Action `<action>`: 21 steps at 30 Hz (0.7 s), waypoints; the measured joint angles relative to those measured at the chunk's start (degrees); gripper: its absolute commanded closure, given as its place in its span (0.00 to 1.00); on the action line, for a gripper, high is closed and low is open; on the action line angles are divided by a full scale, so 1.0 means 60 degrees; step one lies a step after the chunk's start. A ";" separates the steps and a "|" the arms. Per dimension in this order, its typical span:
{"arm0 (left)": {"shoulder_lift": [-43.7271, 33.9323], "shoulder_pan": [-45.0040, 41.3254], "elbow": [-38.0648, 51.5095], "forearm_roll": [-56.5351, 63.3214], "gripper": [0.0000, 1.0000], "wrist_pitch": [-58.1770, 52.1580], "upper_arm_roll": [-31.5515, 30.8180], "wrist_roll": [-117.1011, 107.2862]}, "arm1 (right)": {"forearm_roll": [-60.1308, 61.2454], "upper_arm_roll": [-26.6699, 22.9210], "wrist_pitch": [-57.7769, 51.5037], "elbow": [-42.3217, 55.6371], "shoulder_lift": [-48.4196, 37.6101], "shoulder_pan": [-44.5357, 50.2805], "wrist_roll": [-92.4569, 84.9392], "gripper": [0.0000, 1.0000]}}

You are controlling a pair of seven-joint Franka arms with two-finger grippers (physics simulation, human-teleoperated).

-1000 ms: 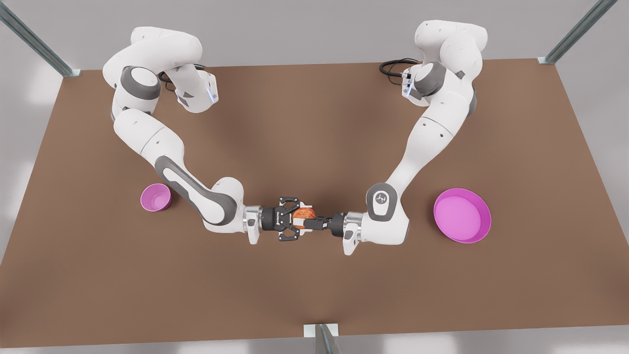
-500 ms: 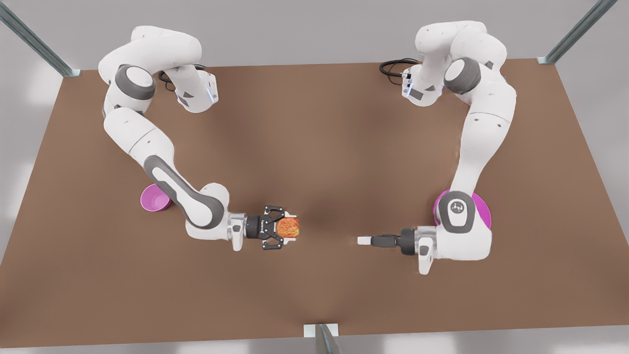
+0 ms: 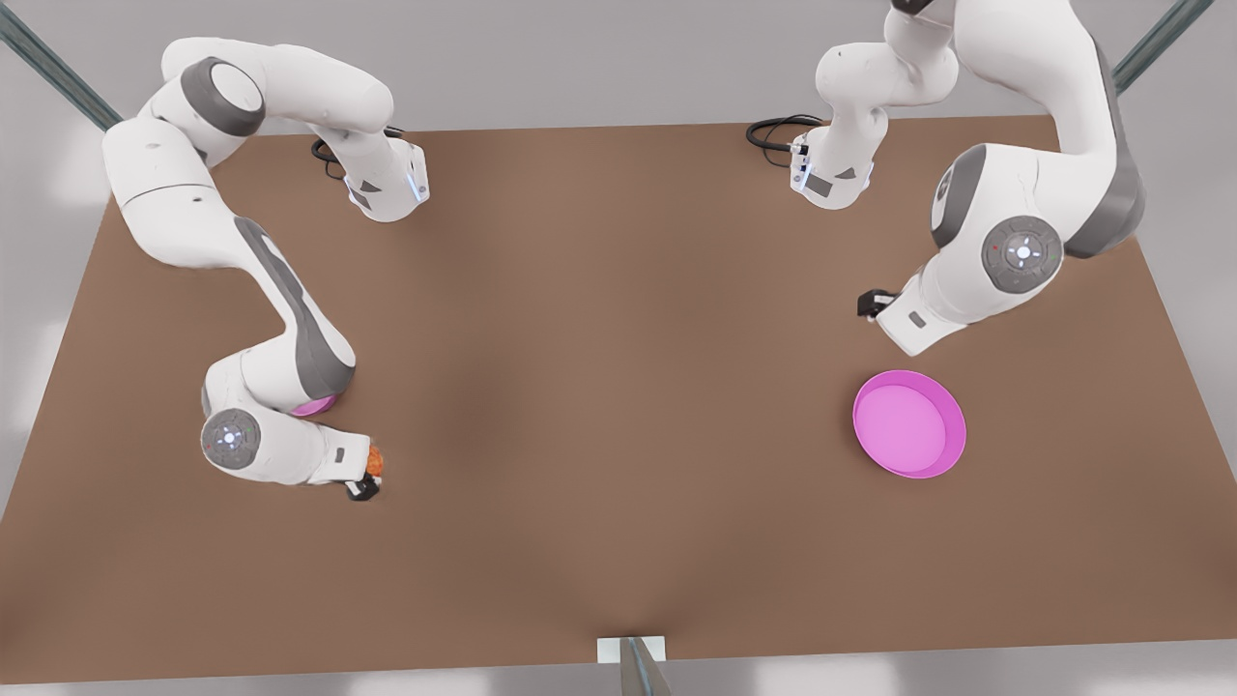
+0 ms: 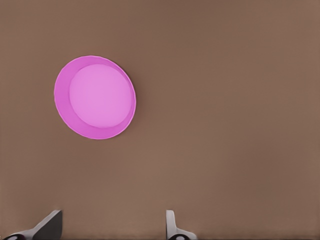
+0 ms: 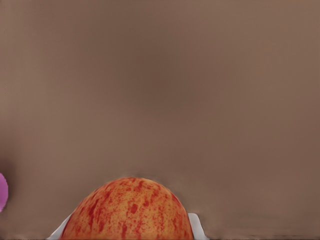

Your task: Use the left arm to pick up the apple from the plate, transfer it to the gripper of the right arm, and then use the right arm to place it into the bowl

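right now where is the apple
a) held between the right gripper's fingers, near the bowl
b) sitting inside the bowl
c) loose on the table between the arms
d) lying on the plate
a: in the right wrist view the apple sits between that gripper's fingers; in the front view the right gripper carries it beside the bowl, far from the plate.

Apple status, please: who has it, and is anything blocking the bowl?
Right gripper shut on apple, beside bowl. Left gripper open, waiting above plate. Right arm overhangs the bowl.
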 measured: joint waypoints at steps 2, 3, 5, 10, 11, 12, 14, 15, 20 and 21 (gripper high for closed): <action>-0.0033 -0.0002 0.0018 0.0027 0.00 -0.0165 -0.0015 -0.0118 | -0.0190 -0.0959 -0.0308 -0.0123 -0.0345 0.0302 0.0031 0.27; -0.0039 0.0000 0.0022 0.0035 0.00 -0.0232 -0.0021 -0.0172 | -0.0052 -0.1702 -0.0331 -0.0192 -0.0527 0.0592 -0.0008 0.27; -0.0047 -0.0002 0.0024 0.0051 0.00 -0.0338 -0.0027 -0.0271 | 0.0498 -0.3216 -0.0134 -0.0782 -0.1103 0.1247 -0.0155 0.27; -0.0064 0.0002 0.0025 0.0070 0.00 -0.0587 -0.0083 -0.0478 | 0.1728 -0.4706 0.1022 -0.2805 -0.2271 0.1826 -0.0579 0.28; -0.0066 -0.0002 0.0029 0.0072 0.00 -0.0619 -0.0097 -0.0514 | 0.1907 -0.4845 0.1288 -0.3251 -0.2505 0.1851 -0.0654 0.28; -0.0066 -0.0008 0.0031 0.0073 0.00 -0.0646 -0.0104 -0.0547 | 0.2096 -0.4977 0.1581 -0.3709 -0.2737 0.1860 -0.0735 0.28; -0.0067 -0.0006 0.0036 0.0075 0.00 -0.0688 -0.0112 -0.0609 | 0.2516 -0.5298 0.2122 -0.4324 -0.2987 0.1868 -0.0927 0.28; -0.0061 -0.0007 0.0035 0.0076 0.00 -0.0705 -0.0108 -0.0637 | 0.2686 -0.5427 0.2342 -0.4518 -0.3040 0.1861 -0.1024 0.28; -0.0053 0.0003 0.0025 0.0077 0.00 -0.0761 -0.0100 -0.0757 | 0.3537 -0.6273 0.3369 -0.5741 -0.3522 0.2095 -0.1580 0.28; -0.0052 0.0002 0.0025 0.0077 0.00 -0.0771 -0.0100 -0.0778 | 0.3693 -0.6390 0.3517 -0.5888 -0.3600 0.2100 -0.1697 0.28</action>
